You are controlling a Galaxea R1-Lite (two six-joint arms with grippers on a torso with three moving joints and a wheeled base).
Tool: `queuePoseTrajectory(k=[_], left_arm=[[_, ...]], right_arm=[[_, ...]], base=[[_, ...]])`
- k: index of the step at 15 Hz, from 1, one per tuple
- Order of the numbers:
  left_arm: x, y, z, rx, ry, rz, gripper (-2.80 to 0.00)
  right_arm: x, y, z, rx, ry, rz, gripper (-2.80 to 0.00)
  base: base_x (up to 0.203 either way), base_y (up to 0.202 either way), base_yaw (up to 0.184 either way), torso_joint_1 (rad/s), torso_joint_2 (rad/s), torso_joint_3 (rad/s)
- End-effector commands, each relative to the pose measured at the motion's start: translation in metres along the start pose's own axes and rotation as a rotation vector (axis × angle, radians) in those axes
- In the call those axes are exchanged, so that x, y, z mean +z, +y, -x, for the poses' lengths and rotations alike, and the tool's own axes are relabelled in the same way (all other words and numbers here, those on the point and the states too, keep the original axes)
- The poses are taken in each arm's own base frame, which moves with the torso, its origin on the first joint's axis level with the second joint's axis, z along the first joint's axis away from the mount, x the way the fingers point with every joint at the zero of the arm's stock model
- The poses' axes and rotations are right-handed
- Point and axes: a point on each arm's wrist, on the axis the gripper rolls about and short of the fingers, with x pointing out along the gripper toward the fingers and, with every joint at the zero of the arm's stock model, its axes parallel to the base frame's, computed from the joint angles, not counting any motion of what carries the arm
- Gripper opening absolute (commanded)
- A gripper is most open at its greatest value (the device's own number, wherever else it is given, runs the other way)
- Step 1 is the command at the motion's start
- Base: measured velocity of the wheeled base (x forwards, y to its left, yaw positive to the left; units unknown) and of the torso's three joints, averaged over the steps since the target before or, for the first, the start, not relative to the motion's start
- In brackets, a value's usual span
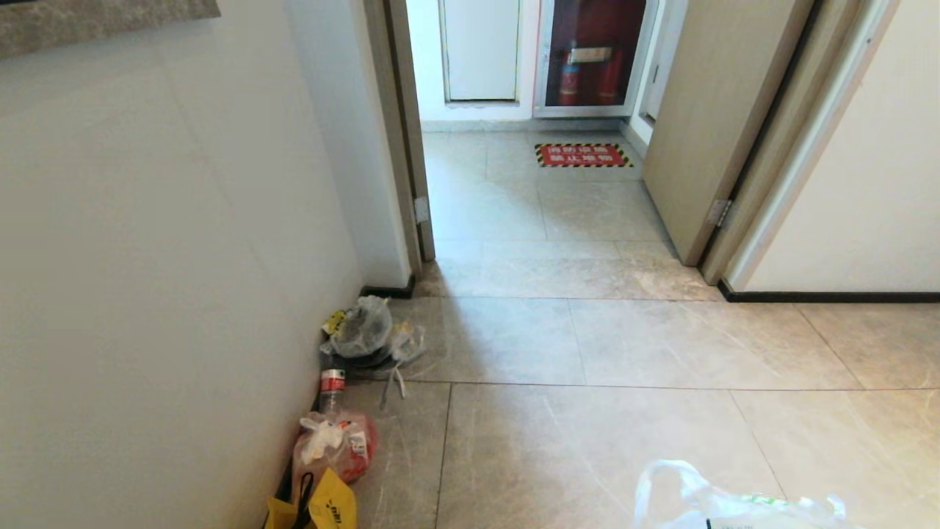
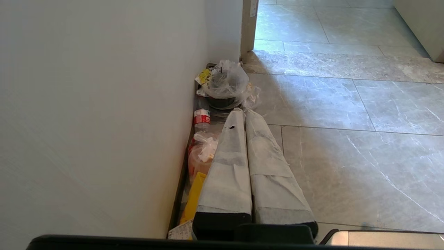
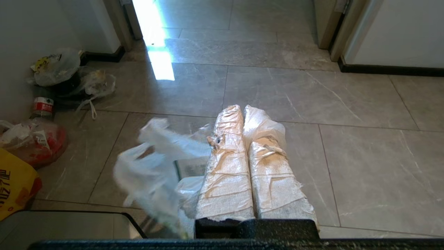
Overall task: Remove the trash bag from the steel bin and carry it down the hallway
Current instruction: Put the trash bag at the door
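Bag out of bin, pinched in closed right hand at 5 o'clock; left hand closed, empty. Hallway carry left, door at 12.

colours along the corridor

the hallway has glossy grey-beige tiles with pale marble veining, white walls and a black baseboard. the trash bag is white with green print. a yellow bag has black handles. a floor sign is red, edged in black-and-yellow stripes.
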Motion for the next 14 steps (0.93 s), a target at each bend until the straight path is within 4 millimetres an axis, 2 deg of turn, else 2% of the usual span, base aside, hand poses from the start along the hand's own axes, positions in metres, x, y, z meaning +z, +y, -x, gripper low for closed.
queuePoseTrajectory(k=[1,4,14], left_arm=[[0.0,0.0,0.0,0.0,0.0,0.001,-2.8],[0.0,0.0,0.0,0.0,0.0,0.001,-2.8],[0.0,0.0,0.0,0.0,0.0,0.001,-2.8]], right_arm=[[0.0001,-0.0001,-0.0001,0.0,0.001,0.001,-2.8],[0.0001,0.0,-0.0001,0.0,0.001,0.001,-2.8],[-0.0001,0.0,-0.0001,0.0,0.003,0.001,-2.8]], base=[[0.0,0.0,0.0,0.0,0.0,0.0],[0.001,0.002,-0.038,-0.001,0.0,0.004],[0.001,0.009,-0.172,0.002,0.0,0.002]])
